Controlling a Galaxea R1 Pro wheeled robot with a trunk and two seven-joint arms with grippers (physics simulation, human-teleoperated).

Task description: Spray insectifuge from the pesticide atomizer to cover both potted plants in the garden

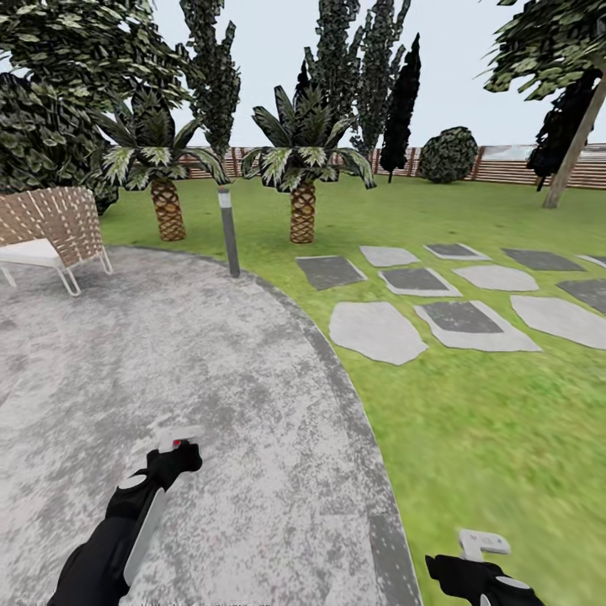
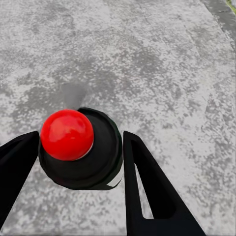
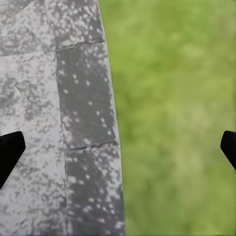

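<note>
Holding a black cylinder with a red ball top (image 2: 73,142) between its two fingers, the left gripper (image 1: 178,444) hangs over the round stone patio (image 1: 210,362). The right gripper (image 1: 481,545) is spread wide at the patio's edge beside the lawn (image 1: 488,438). Counted: two palms (image 1: 299,168), one bollard lamp (image 1: 228,231), one wicker chair (image 1: 55,231), eleven stepping stones (image 1: 376,331).

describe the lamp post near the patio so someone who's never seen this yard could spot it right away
Start at the round grey stone patio and follow its far edge where it meets the lawn. The lamp post stands upright at that edge, between the two short palms. It is the lone slim grey pole, with a pale top band, unlike the woven brown palm trunks beside it.
</note>
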